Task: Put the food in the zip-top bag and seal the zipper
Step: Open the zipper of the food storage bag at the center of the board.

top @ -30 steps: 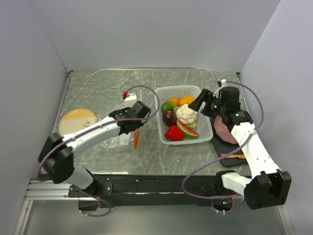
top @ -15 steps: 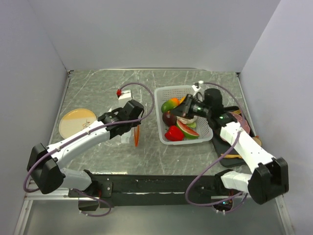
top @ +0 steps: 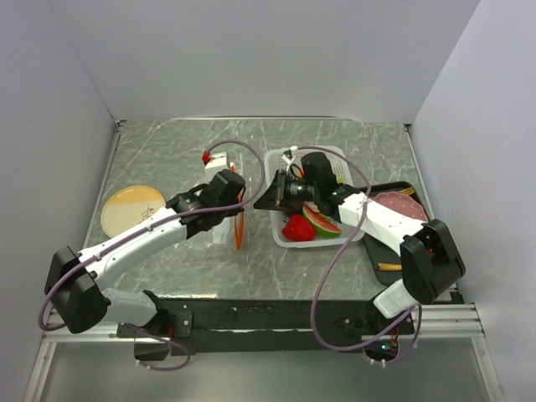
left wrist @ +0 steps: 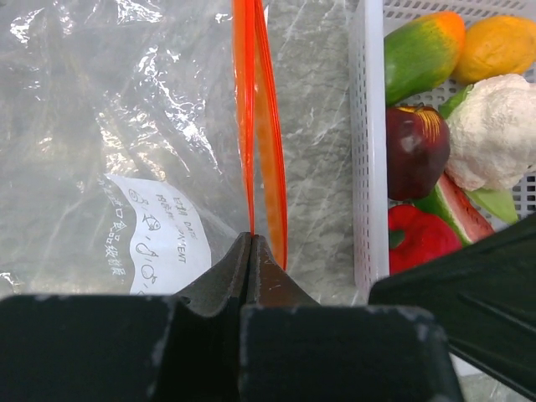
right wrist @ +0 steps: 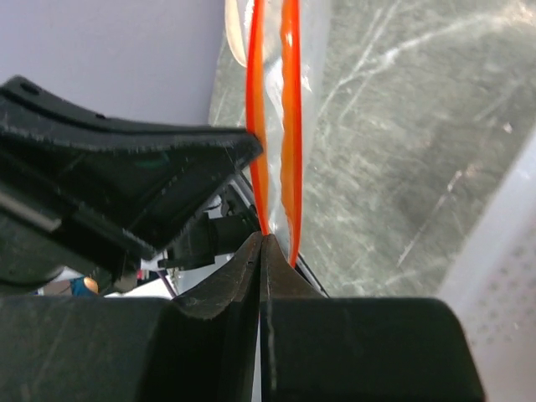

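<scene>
The zip-top bag [left wrist: 109, 126] lies clear and crinkly left of the basket, and its orange-red zipper [left wrist: 251, 126] stands on edge with the two lips slightly apart. My left gripper [left wrist: 251, 239] is shut on one lip of the zipper [top: 239, 230]. My right gripper [right wrist: 262, 239] reaches left across the basket and is shut but empty, just short of the other lip [right wrist: 255, 126]. The food sits in the white basket [left wrist: 368, 167]: mango [left wrist: 419, 50], orange [left wrist: 502, 46], cauliflower [left wrist: 494, 130], purple ball [left wrist: 416, 151], watermelon [left wrist: 456, 209], red pepper [top: 297, 228].
A tan plate [top: 132, 208] lies at the far left. A black tray [top: 419, 197] at the right holds a pink slab [top: 400, 205] and yellow sticks [top: 388, 266]. Grey walls close in the back and both sides.
My right gripper swung left from the basket's right side toward the bag's mouth and shut. The left gripper kept its hold, shifting only slightly.
</scene>
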Controlling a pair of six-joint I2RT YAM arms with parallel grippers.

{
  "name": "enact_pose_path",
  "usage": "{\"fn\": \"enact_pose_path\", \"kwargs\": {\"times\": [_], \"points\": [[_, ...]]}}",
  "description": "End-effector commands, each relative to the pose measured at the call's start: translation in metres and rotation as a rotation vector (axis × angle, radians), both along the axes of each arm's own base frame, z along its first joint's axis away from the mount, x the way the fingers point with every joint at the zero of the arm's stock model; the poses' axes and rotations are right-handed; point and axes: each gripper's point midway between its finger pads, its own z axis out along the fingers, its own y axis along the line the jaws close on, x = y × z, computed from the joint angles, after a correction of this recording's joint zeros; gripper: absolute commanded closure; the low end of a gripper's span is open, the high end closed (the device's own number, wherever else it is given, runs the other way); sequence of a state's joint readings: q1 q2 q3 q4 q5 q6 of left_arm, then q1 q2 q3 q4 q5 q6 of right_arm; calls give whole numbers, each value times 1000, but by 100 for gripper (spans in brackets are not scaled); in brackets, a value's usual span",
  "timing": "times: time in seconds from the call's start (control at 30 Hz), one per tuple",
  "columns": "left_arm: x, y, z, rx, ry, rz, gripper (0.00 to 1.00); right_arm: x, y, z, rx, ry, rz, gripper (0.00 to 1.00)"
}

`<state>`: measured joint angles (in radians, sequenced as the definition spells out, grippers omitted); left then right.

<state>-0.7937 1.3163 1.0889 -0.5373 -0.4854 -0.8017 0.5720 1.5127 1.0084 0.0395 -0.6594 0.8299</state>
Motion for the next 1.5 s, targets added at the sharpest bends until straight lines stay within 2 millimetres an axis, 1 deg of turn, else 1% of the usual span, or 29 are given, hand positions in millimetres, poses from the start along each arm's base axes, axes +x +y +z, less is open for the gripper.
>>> {"fn": "enact_pose_path", "kwargs": {"times": [0.0,0.03,0.1,0.13,0.2,0.3,0.53,0.6,0.7,0.73,0.77,0.93,1.0,1.03,1.1,1.17,1.2,1.27,1.3,1.33,1.47], "points": [[1,-7,17,-43,-50,-32,99,10,19,29,76,-70,29,93],[1,-7,16,-43,-48,-33,99,11,22,32,82,-74,31,93],[1,-8,16,-44,-46,-38,99,10,27,27,79,-61,45,93],[1,-9,15,-45,-44,-42,99,11,29,28,81,-61,44,93],[1,-11,16,-56,-47,-47,99,11,34,24,79,-56,48,93],[1,-12,20,-69,-58,-49,99,7,41,24,87,-55,70,93],[1,-13,21,-64,-60,-64,99,8,49,15,48,-56,77,93],[0,-13,23,-76,-63,-68,99,9,50,11,34,-55,73,93],[-3,-16,26,-102,-65,-78,99,16,49,-4,-32,-45,50,93],[-4,-17,28,-110,-66,-84,99,19,49,-5,-47,-51,51,93],[-4,-17,30,-121,-70,-86,99,21,49,-16,-78,-30,40,93],[-8,-15,35,-133,-75,-93,99,28,51,-29,-112,-19,36,93],[-10,-13,38,-135,-79,-93,99,36,48,-38,-151,-20,-1,93],[-11,-12,39,-135,-78,-88,99,37,45,-42,-176,-15,-11,94],[-13,-7,43,-129,-81,-78,99,44,41,-49,-210,-19,-51,94],[-15,-1,48,-131,-91,-62,99,46,37,-61,-257,1,-66,95],[-17,5,48,-114,-89,-47,99,49,35,-63,-271,5,-76,96],[-19,11,54,-117,-103,-33,99,49,34,-74,-294,25,-81,97],[-20,19,52,-96,-100,-9,99,50,34,-75,-295,30,-87,97],[-21,22,56,-100,-108,-1,99,50,33,-79,-308,39,-95,99],[-24,36,57,-61,-115,29,99,51,32,-92,-334,66,-103,100]]}}
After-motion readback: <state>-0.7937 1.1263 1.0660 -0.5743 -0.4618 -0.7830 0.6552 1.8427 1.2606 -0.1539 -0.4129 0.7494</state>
